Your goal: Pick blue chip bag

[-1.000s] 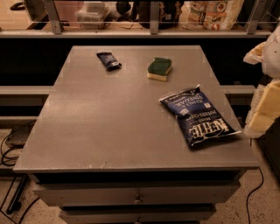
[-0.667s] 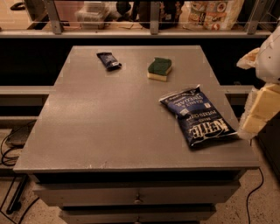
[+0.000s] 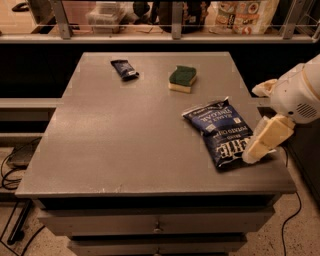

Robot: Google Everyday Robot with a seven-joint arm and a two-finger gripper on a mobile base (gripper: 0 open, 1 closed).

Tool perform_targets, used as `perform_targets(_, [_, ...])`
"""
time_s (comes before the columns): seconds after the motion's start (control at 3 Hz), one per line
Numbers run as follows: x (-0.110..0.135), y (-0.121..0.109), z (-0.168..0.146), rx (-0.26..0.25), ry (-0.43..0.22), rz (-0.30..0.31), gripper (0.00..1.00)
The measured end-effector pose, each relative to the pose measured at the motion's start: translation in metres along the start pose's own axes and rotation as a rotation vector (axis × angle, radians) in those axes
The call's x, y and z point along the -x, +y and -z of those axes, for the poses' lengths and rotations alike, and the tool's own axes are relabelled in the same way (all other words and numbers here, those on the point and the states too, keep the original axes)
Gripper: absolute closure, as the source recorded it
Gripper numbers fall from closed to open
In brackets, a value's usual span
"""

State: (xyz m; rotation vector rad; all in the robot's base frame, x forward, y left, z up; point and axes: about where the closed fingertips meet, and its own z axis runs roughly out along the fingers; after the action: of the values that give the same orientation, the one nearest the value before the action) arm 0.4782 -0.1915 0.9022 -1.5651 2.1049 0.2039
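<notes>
The blue chip bag (image 3: 220,131) lies flat on the right side of the grey table (image 3: 125,130), near its front right corner. It is dark navy with white "Kettle" lettering and crimped ends. My gripper (image 3: 261,116) comes in from the right edge of the view, on a white arm. Its cream fingers are spread apart and hold nothing. The lower finger (image 3: 266,140) overlaps the bag's right edge, and the upper one (image 3: 262,88) is beyond the bag's far right side.
A small dark blue snack wrapper (image 3: 124,68) and a green-and-yellow sponge (image 3: 182,78) lie at the back of the table. A railed shelf with packages (image 3: 240,15) runs behind. Drawers (image 3: 158,227) sit under the table. Cables (image 3: 15,160) lie on the floor at the left.
My gripper has moved down and a little left toward the chip bag; its lower finger now overlaps the bag's right edge. The bag, wrapper and sponge have not moved.
</notes>
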Motion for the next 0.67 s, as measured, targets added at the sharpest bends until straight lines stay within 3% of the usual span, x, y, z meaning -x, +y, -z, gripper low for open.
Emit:
perform_targets(0.33, [0.001, -0.009, -0.025, -0.022, -0.057, -0.028, 0.0])
perform_targets(0.67, [-0.003, -0.014, -0.051, -0.019, -0.047, -0.047, 0.0])
